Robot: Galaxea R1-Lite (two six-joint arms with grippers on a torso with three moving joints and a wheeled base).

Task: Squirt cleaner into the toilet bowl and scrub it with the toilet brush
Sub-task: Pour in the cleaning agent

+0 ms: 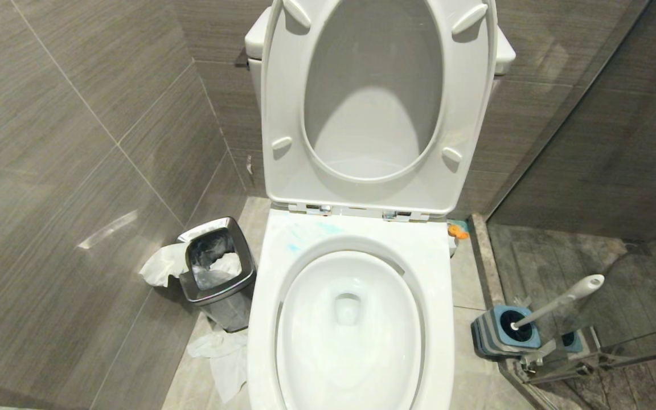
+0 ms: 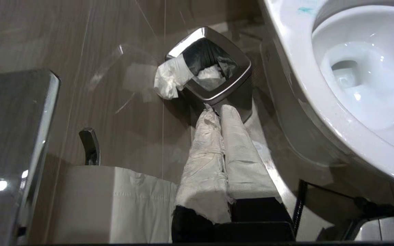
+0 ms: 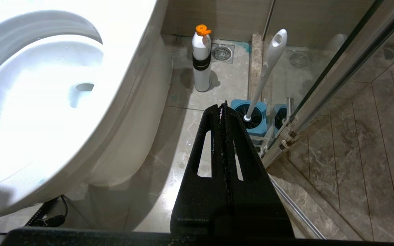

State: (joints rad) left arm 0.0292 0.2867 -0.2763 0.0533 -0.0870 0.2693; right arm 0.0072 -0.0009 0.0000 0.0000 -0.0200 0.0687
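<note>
My seat and lid stand raised in front of me, and the toilet bowl (image 1: 351, 324) lies open below them, glossy white with pale water at its bottom. Thin blue smears of cleaner (image 1: 292, 247) mark the rim at the back, on my left side of the bowl.

The toilet brush (image 1: 561, 300) stands on the floor to my right of the bowl, its white handle leaning out of the square blue-and-grey holder (image 1: 504, 331), right against the glass shower partition (image 1: 618, 188). A white bottle with an orange cap (image 3: 201, 61) stands upright on the floor further back, between the toilet base and the partition, near a floor drain (image 3: 222, 52).

My right gripper (image 3: 223, 106) hangs low beside the bowl, its 2 black fingers pressed together on nothing, pointing toward the holder but apart from it.

My left gripper (image 2: 214, 111), its fingers wrapped in white tissue-like material, is likewise closed together and empty. It points at the steel waste bin (image 2: 241, 83) on my left of the toilet, where crumpled paper (image 2: 169, 79) hangs over the rim.
</note>
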